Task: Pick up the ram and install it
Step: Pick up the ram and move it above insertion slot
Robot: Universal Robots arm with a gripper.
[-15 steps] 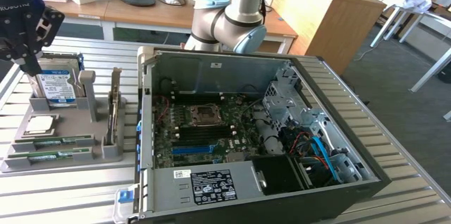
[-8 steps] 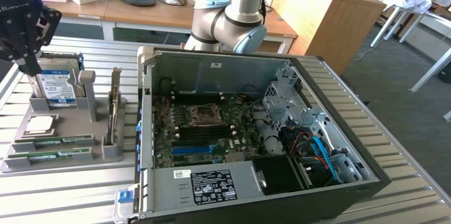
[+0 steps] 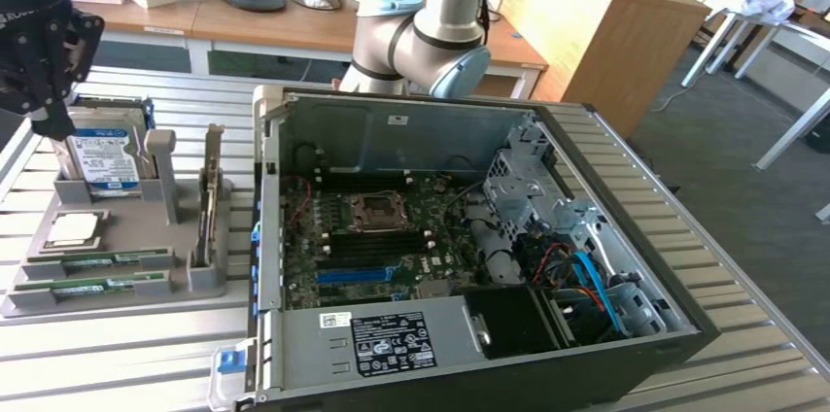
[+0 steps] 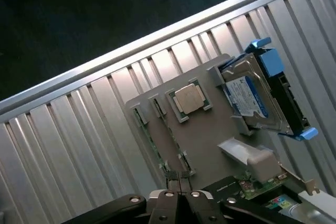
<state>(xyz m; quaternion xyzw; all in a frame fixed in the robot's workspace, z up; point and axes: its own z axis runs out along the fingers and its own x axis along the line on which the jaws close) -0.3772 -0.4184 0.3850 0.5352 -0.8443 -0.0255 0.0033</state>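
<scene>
The claw [image 3: 52, 122] is clenched tight with nothing in it. It hangs over the near end of the gray holder [image 3: 117, 303], above the ram sticks, at the exterior view's left. The ram [image 3: 101, 260] sits in a slot at the holder's near end, well below the claw. Another stick [image 3: 91, 286] sits just beside it, nearer still. The silver processor chip [image 3: 76, 227] lies just past them. The open computer case [image 3: 623, 237] stands to the exterior view's right of the holder.
</scene>
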